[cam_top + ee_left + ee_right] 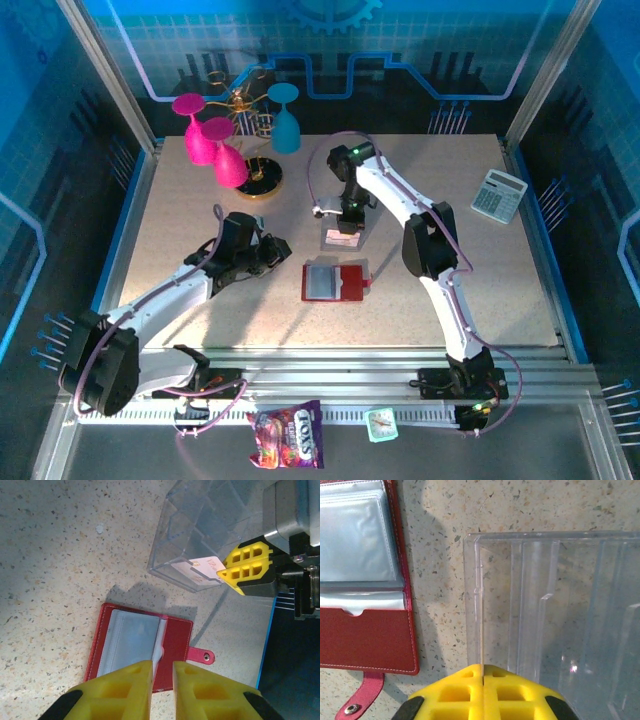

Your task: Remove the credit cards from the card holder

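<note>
Right gripper is sitting nearest the lens, yellow fingers pressed flat together. The left wrist view shows them pinching a whitish flat credit card with faint reddish print. That card is hanging at the near wall of a clear rectangular plastic box with ribbed dividers, which is lying on the speckled beige table just past the far edge of the small red folding card holder with a snap tab, not touching it.

The holder is lying open and flat, grey-clear sleeves facing up, tab pointing away from the sleeves. Left gripper is hovering off the holder's far left corner, fingers parted by a narrow gap, gripping nothing.

Progress, as a judgement: one card is out of the holder and going into the box, or about to. The sleeves are looking mostly empty. A pale edge is showing at the fold, and I cannot tell whether it is another card or just sleeve. Not spotting a dark card anywhere. Remaining work is likely dropping this card and checking the sleeves for more.
</note>
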